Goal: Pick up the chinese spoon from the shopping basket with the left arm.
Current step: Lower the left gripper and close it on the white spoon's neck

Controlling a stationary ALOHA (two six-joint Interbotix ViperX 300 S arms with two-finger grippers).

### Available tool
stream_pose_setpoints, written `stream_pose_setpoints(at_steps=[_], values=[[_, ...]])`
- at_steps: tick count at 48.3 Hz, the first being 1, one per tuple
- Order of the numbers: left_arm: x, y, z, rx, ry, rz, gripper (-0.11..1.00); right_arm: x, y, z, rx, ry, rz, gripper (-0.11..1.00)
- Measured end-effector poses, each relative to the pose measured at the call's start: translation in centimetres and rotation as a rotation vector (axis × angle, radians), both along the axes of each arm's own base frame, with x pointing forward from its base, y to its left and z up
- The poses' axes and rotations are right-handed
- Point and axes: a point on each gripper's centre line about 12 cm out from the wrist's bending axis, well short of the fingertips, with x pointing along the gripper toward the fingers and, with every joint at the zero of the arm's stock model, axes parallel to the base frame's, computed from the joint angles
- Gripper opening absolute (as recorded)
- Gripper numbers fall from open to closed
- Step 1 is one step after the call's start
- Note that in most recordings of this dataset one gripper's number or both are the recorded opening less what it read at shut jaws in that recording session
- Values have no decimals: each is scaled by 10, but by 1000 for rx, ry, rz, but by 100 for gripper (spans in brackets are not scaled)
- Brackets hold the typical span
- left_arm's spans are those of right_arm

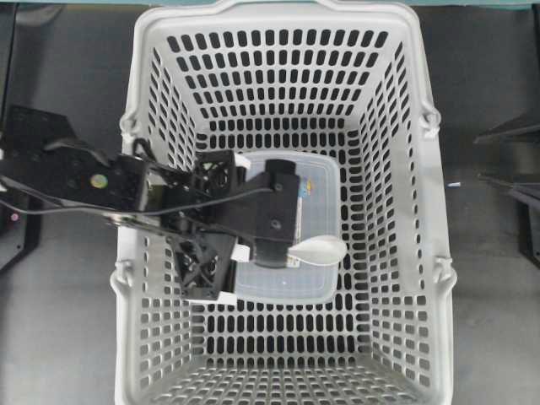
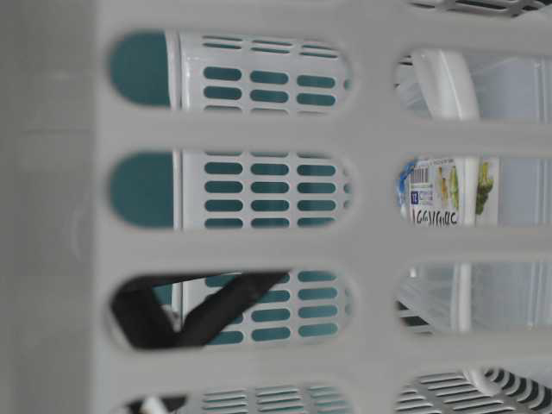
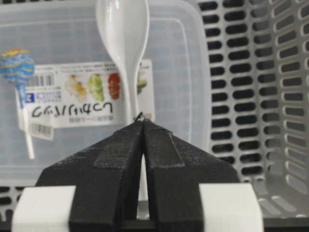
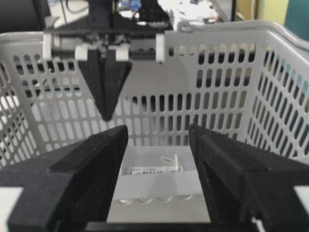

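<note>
Grey slotted shopping basket (image 1: 422,211) fills the overhead view, sitting on a dark tabletop (image 1: 59,337). Clear lidded box (image 1: 325,181) lies on the basket floor, label upside down in the left wrist view: Japanese writing, not readable with certainty, a barcode, small food pictures, with a real lollipop at the label's edge. Table-level view through the slots shows the same label with a barcode; teal backdrop behind.

Left gripper (image 3: 143,123) is closed on nothing above the chinese spoon's handle; the spoon lies unheld, bowl pointing away over the box lid. Overhead, the spoon bowl sticks out to the right of the gripper, above the box.

Right gripper (image 4: 158,137) has its jaws spread wide with nothing between them, facing the basket from outside.
</note>
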Motion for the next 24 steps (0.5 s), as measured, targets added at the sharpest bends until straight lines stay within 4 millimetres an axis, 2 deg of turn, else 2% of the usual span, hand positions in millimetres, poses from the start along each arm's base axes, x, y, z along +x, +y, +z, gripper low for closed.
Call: stream_pose_setpoints(at_steps=[2, 5, 13, 16, 19, 24], values=[[2, 0, -5, 2, 12, 0, 3, 0, 0, 0, 0, 0, 0, 51], [4, -1, -12, 4, 30, 0, 15, 0, 0, 0, 0, 0, 0, 52], [13, -2, -34, 9, 79, 4, 67, 0, 0, 0, 0, 0, 0, 52], [16, -2, -42, 10, 97, 5, 82, 0, 0, 0, 0, 0, 0, 52], [20, -3, -48, 12, 111, 7, 89, 0, 0, 0, 0, 0, 0, 52], [24, -5, -59, 15, 134, 4, 86, 0, 0, 0, 0, 0, 0, 52]])
